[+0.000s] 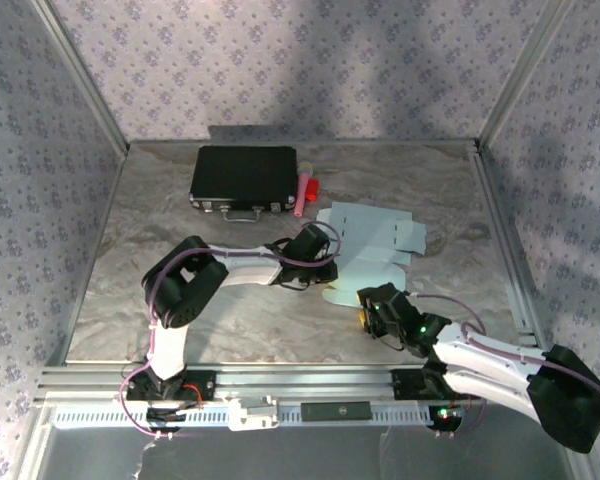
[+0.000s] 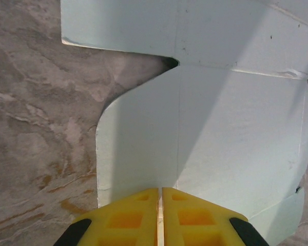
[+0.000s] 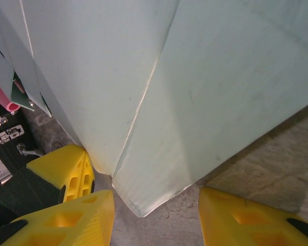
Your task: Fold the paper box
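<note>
The paper box is a pale blue card blank lying mid-table, partly lifted at its near end. My left gripper is at its near left flap; in the left wrist view the yellow fingers are shut with the flap's edge pinched at their tips. My right gripper stands open just in front of the blank. In the right wrist view a creased, raised corner of the card hangs between its two spread fingers, touching neither. The left gripper's fingers sit beside that corner.
A black case with latches lies at the back left, with a pink and red object at its right end. Metal rails edge the marbled table, and patterned walls close in three sides.
</note>
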Controlling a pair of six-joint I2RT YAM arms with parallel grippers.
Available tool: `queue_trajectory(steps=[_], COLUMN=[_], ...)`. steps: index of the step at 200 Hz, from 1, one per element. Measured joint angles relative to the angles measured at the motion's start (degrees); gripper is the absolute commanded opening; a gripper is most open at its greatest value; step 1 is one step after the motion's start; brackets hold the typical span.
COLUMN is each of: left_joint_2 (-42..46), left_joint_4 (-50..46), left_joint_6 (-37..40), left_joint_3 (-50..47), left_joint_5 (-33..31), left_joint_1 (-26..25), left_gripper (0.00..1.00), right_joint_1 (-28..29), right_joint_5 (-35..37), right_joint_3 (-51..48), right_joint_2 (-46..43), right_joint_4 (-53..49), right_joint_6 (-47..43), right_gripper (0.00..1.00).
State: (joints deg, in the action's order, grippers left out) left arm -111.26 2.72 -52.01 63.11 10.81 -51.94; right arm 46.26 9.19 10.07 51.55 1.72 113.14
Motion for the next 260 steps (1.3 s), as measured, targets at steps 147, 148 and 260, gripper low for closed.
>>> queue_trajectory(steps=[147, 148, 260], left_joint_2=[3.1, 3.4, 2.5], left_joint_4=[-2.8, -2.9, -12.0], left_joint_6=[-0.3, -0.4, 1.4], left_joint_3=[0.6, 0.6, 9.5], left_joint_5=[-1.6, -1.9, -5.0], left_joint_1=[-0.6, -0.6, 4.0], left_gripper=[0.41, 0.41, 0.40], right_joint_1=[-6.9, -7.0, -5.4], right_joint_5=[1.4, 1.5, -0.2], right_joint_3=[-1.7, -1.7, -0.9], right_joint_2=[-7.4, -7.4, -6.4], right_joint_4=[2.8, 2.8, -3.7], right_joint_6=[-6.3, -6.3, -6.9], right_gripper=[0.39, 0.39, 0.54])
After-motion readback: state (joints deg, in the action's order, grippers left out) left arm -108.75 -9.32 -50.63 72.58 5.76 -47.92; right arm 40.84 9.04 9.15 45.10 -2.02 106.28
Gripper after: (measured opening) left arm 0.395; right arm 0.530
